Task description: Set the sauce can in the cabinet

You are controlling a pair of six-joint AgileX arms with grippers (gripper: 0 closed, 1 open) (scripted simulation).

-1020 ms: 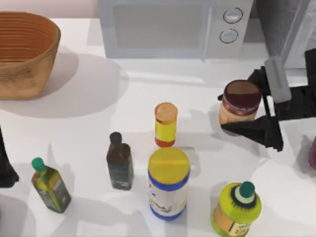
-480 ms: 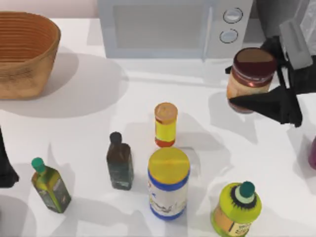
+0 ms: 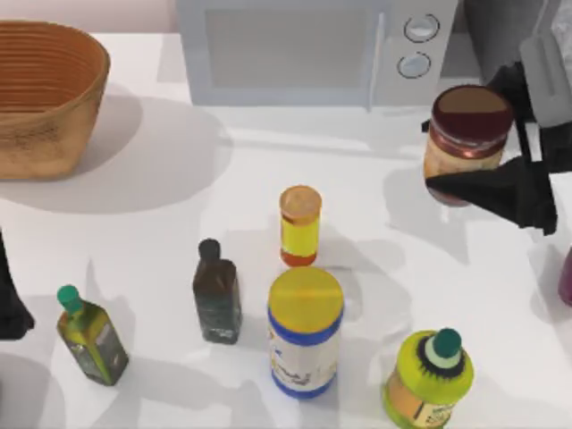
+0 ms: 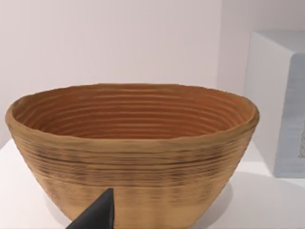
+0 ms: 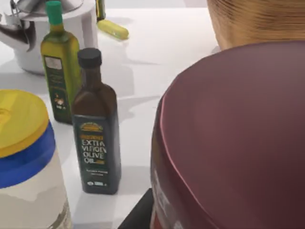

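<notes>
The sauce can (image 3: 468, 134), maroon-topped with an orange-tan label, hangs above the table's back right, just right of the microwave. My right gripper (image 3: 428, 154) is shut on the sauce can, one black finger on each side. The can's maroon top (image 5: 238, 133) looms close in the right wrist view. The cabinet (image 3: 490, 31), dark speckled grey, stands at the back right corner, just behind the can. My left arm (image 3: 9, 299) is parked at the table's left edge, facing the basket (image 4: 133, 152).
The pale grey microwave (image 3: 313, 49) stands at the back. A woven basket (image 3: 45, 94) sits back left. Standing in front are a slim yellow-orange jar (image 3: 299, 225), a dark bottle (image 3: 216, 293), a green-capped oil bottle (image 3: 89, 335), a yellow-lidded canister (image 3: 306, 331) and a yellow-green bottle (image 3: 429, 380).
My right gripper has lifted the sauce can off the table and carried it back and to the right, toward the cabinet. The left arm has not moved.
</notes>
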